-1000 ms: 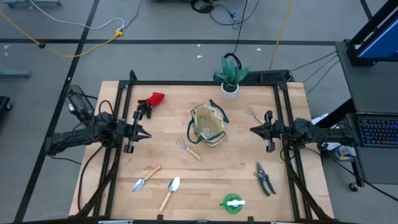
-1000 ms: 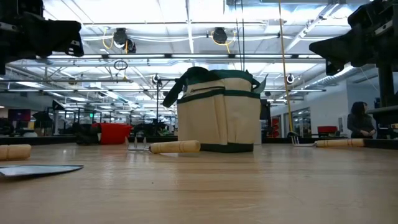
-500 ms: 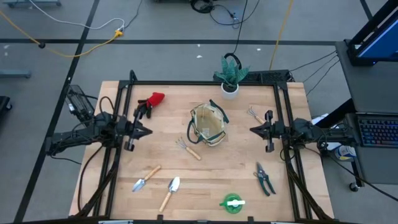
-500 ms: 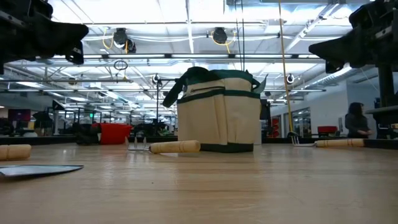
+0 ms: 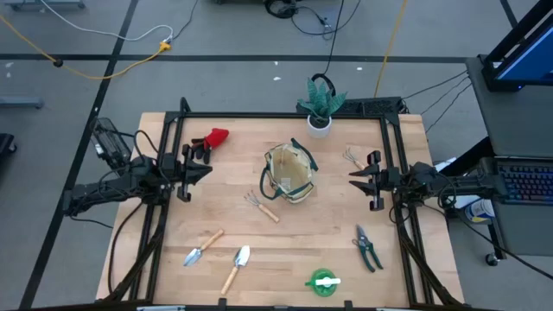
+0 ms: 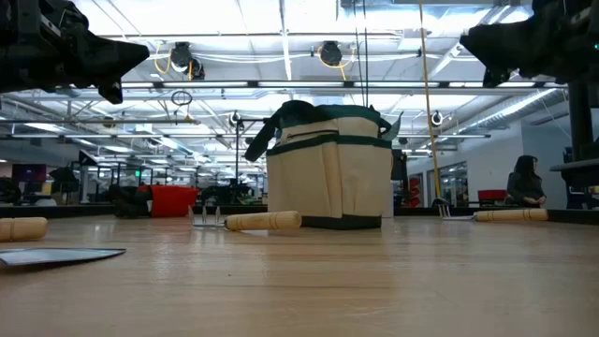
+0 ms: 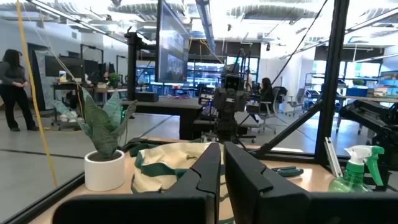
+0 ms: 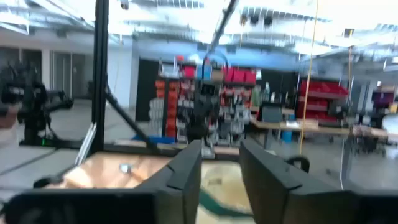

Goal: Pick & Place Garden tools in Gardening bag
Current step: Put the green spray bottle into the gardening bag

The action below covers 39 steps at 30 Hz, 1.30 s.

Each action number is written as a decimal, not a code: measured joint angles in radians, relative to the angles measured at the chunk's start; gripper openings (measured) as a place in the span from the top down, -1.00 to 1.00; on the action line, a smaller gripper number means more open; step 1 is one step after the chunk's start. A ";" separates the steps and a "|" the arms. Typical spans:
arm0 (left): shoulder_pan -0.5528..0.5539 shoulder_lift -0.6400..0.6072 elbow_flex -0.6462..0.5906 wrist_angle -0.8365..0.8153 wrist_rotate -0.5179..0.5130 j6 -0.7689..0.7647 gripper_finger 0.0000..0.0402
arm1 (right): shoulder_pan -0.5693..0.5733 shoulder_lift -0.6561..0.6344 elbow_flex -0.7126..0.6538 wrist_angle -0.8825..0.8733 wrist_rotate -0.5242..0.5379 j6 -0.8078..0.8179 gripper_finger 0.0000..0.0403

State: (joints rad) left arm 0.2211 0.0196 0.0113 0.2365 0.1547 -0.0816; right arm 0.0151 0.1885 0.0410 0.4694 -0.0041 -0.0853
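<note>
My right jaws (image 5: 352,178) stand partly open and my left jaws (image 5: 204,169) are shut; both hold nothing, on opposite sides of the gardening bag (image 5: 289,174). The hand rake (image 5: 260,206) lies just beside the bag. I judge it light and stiff, with sharp metal prongs, so I would take it by the wooden handle, near the middle.

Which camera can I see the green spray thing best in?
The high view: the green round piece lies in full sight near the table's front edge, beside the dark pruning shears. The left wrist view catches a green spray bottle at its edge. The low and right wrist views don't show it.
</note>
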 joint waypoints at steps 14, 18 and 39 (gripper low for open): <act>0.000 0.000 0.000 0.001 -0.032 -0.007 0.67 | 0.000 0.231 0.000 0.344 0.002 -0.006 0.28; 0.000 0.000 0.000 0.012 -0.045 0.030 0.42 | 0.000 0.281 0.000 0.380 -0.002 -0.005 0.30; 0.000 0.160 0.040 0.256 -0.065 -0.102 0.12 | 0.000 0.570 0.128 0.472 -0.184 0.139 0.24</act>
State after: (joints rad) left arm 0.2211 0.1798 0.0513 0.4921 0.0896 -0.1840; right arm 0.0151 0.7589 0.1690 0.9416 -0.1881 0.0535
